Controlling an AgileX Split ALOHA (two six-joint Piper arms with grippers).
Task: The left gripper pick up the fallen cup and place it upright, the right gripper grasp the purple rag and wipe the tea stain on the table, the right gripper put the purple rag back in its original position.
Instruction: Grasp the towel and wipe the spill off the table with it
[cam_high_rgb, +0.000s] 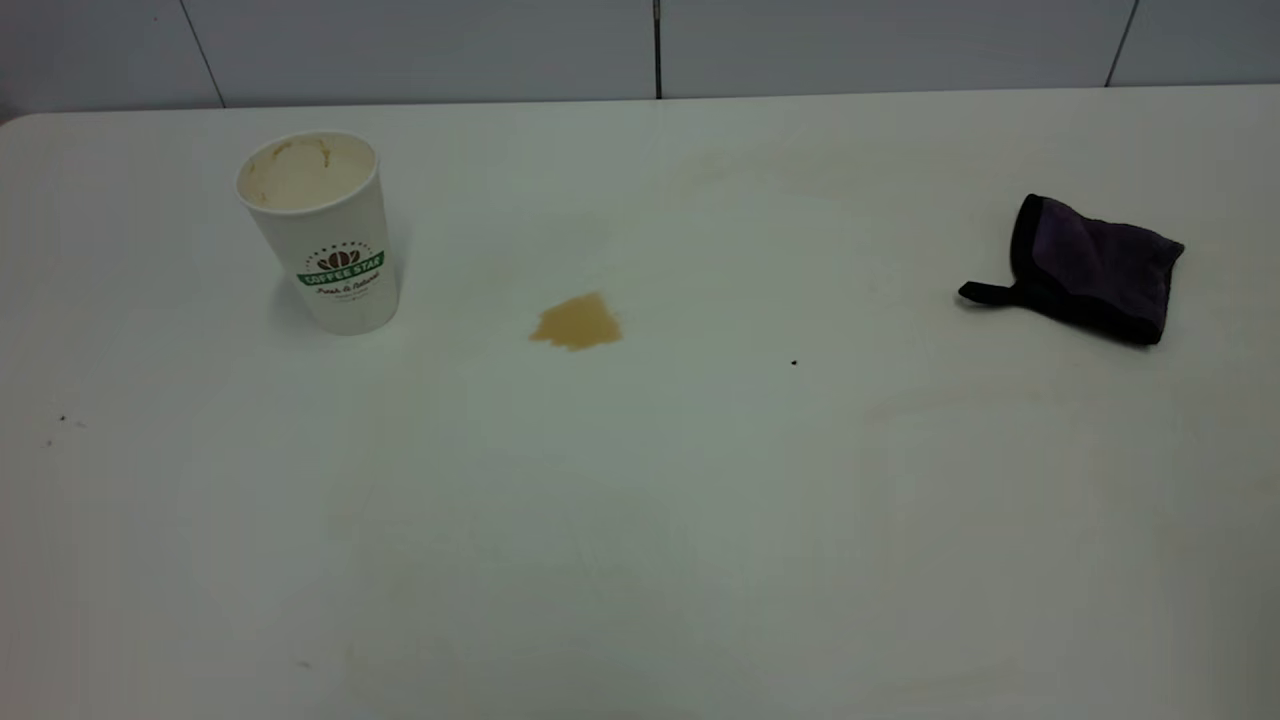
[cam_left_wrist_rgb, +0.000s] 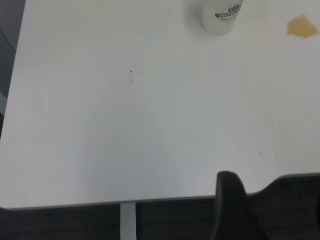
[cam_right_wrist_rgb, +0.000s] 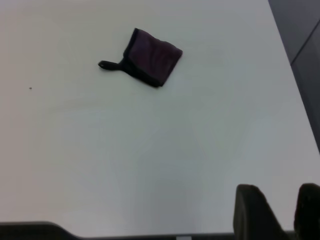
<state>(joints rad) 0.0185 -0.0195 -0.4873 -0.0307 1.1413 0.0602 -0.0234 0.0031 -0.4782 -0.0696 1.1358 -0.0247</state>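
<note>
White cup (cam_high_rgb: 322, 233) upright at table's (cam_high_rgb: 640, 520) left; tan stain (cam_high_rgb: 577, 323) centre; purple rag (cam_high_rgb: 1090, 268) right.

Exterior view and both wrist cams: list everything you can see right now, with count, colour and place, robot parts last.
tall white paper cup: one, white with a green banner logo, stained cream inside; upright at the table's left side.
tan-brown tea stain: one, tan-brown blotch; on the table right of the cup, apart from it.
folded dark purple rag: one, purple with black edging and a black loop tab; flat at the table's right side.
tiny black speck: one, black; between stain and rag.
plain white table: one, white; bears all of these.
left gripper: black, at the near table edge, far from the cup.
right gripper: black, at the near edge, far from the rag.
</note>
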